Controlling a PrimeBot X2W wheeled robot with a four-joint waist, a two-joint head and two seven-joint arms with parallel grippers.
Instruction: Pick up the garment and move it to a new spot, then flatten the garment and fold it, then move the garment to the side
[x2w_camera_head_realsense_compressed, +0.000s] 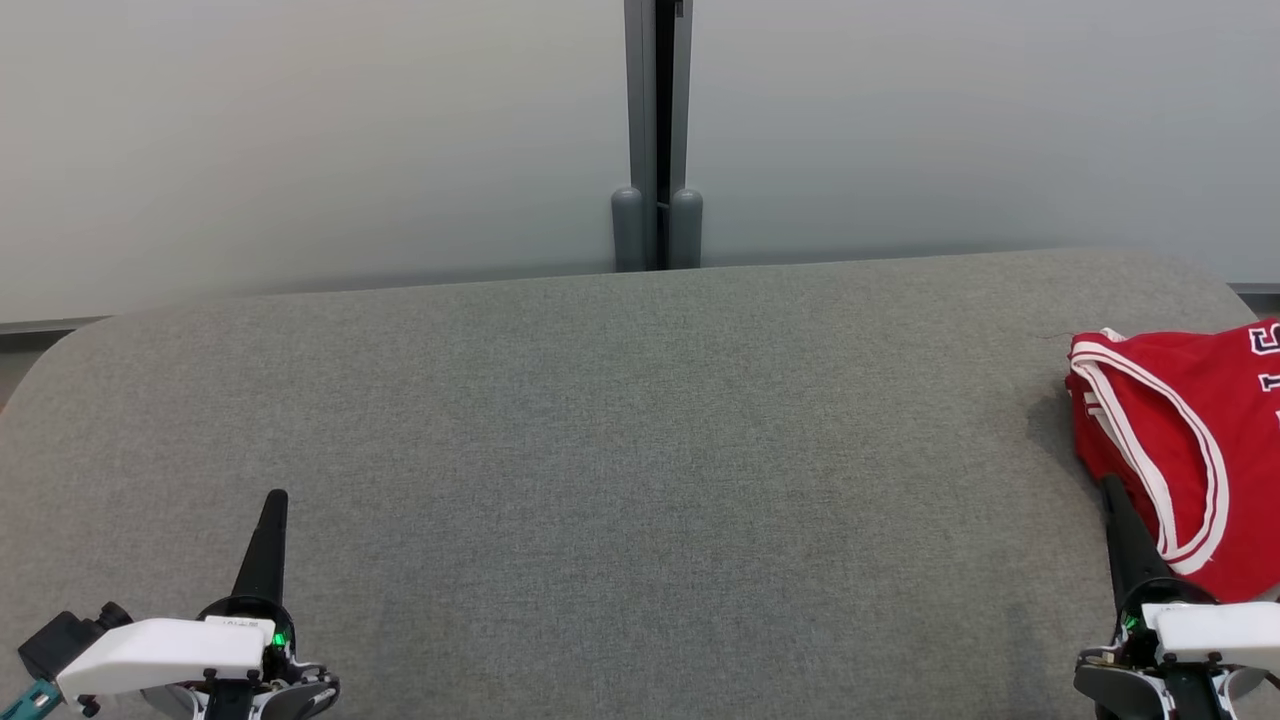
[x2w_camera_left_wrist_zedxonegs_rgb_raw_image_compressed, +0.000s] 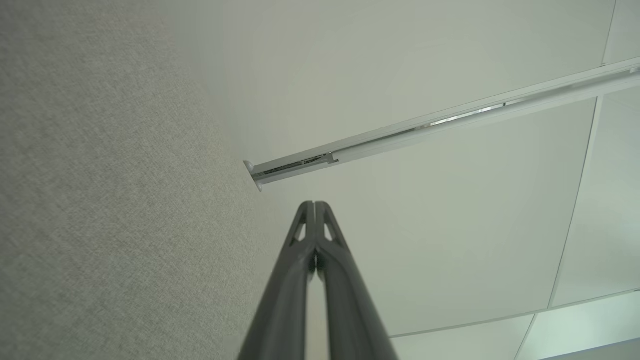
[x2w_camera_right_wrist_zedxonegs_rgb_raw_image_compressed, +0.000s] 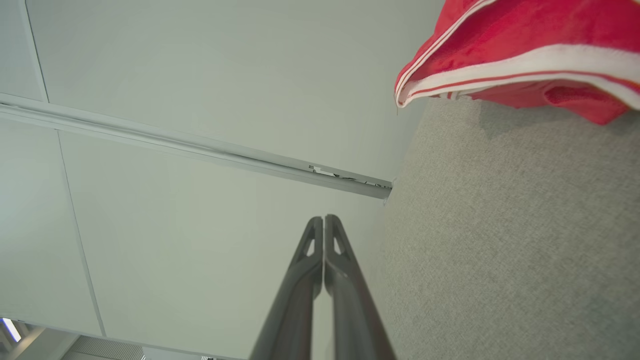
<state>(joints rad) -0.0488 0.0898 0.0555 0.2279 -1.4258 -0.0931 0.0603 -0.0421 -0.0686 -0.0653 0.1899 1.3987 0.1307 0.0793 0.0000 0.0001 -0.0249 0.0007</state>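
You're facing a grey cloth-covered table (x2w_camera_head_realsense_compressed: 640, 420) against a pale wall. Lower left, your left gripper (x2w_camera_head_realsense_compressed: 275, 500) is sitting pinched together, empty. Lower right, the right gripper (x2w_camera_head_realsense_compressed: 1108, 488) is likewise gripping nothing, tip just beside the red garment (x2w_camera_head_realsense_compressed: 1180, 430) bunching at the right edge. It's looking soft, light and limp; take the white-trimmed edge.
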